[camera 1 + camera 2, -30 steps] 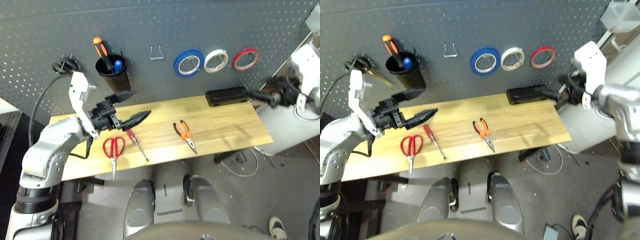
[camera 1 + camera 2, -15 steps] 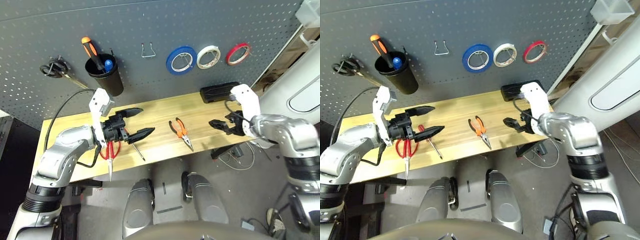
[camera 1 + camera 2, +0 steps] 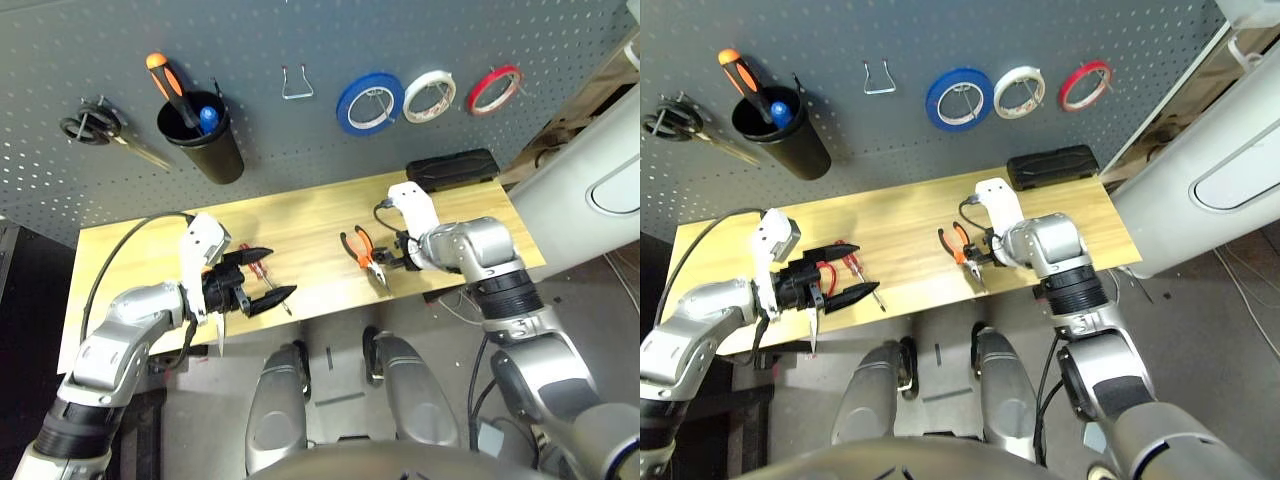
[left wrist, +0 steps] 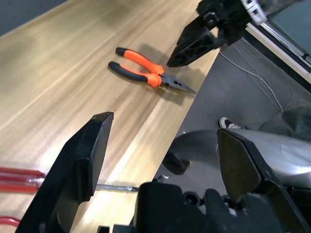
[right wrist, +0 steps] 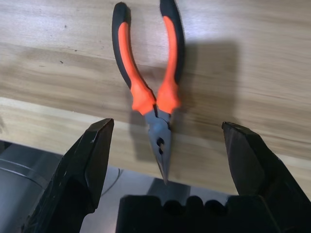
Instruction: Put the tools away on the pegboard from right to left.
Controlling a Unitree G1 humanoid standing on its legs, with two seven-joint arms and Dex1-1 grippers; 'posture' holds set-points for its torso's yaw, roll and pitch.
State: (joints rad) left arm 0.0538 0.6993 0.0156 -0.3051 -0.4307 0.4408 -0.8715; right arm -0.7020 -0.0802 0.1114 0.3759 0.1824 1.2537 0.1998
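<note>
The right pincer (image 5: 163,160) hangs open above the pliers (image 5: 154,92) on the table (image 3: 300,225). They look rigid and heavy; grip the rubber handles.

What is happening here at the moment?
The robot is tidying tools onto the pegboard. The red tape ring already hangs there. The open right gripper hovers over the orange-handled pliers on the wooden table. The open left gripper is above the red-handled screwdriver and red-handled scissors.
</note>
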